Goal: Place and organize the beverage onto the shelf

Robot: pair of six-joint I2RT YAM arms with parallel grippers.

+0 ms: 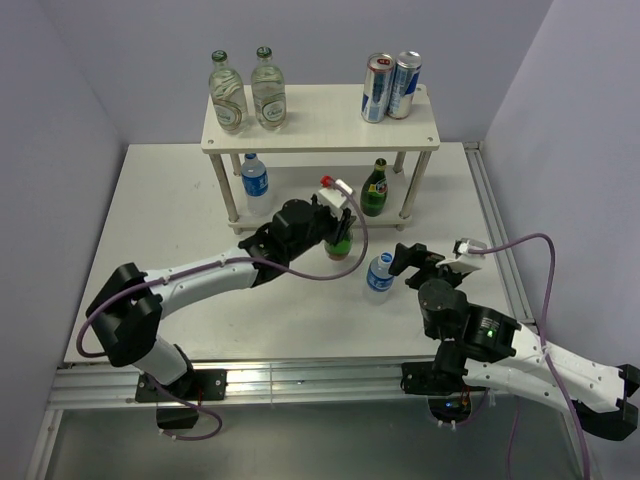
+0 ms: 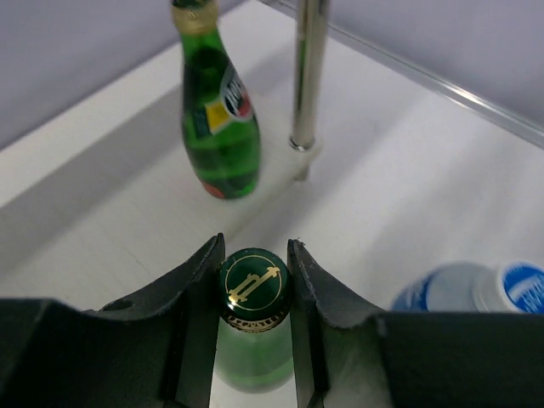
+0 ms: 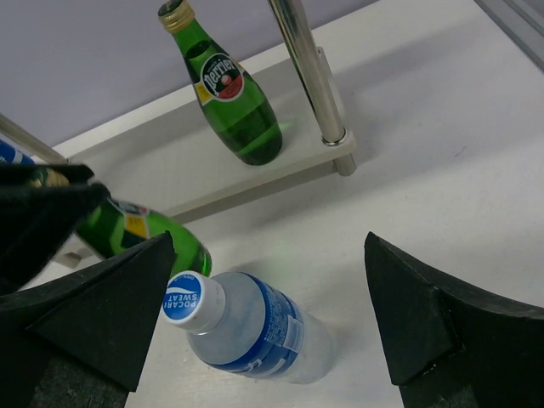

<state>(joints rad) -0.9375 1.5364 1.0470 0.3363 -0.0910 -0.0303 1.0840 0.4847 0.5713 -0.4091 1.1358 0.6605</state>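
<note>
The shelf (image 1: 320, 128) sits at the far side of the tabletop (image 1: 180, 220), roughly centred. On its top board I've got two clear glass bottles (image 1: 227, 95) on the left and two cans (image 1: 390, 88) on the right. The lower board has a small water bottle (image 1: 255, 180) with a blue label on the left. A green bottle (image 1: 374, 190) with a gold cap stands on the right, just beside the front right leg (image 2: 308, 76).

Just in front of the shelf is a second green bottle (image 2: 251, 293). The left jaws are closed tight on its neck, one on each side right under the dark green cap. From the overhead view it looks upright, near the middle of the tabletop. I honestly can't tell if its base is resting on the surface or slightly off it.

Just to the right of that is a clear plastic bottle (image 3: 246, 327) with a blue label and a blue and white cap, standing on the tabletop. The right jaws are spread as wide as they go with nothing in them. In the wrist view that plastic bottle shows between them, closer to one side, and I don't see either one touching it.

Left arm (image 1: 200, 270) reaches in from the near left, and the right arm (image 1: 500, 340) comes in from the near right.
</note>
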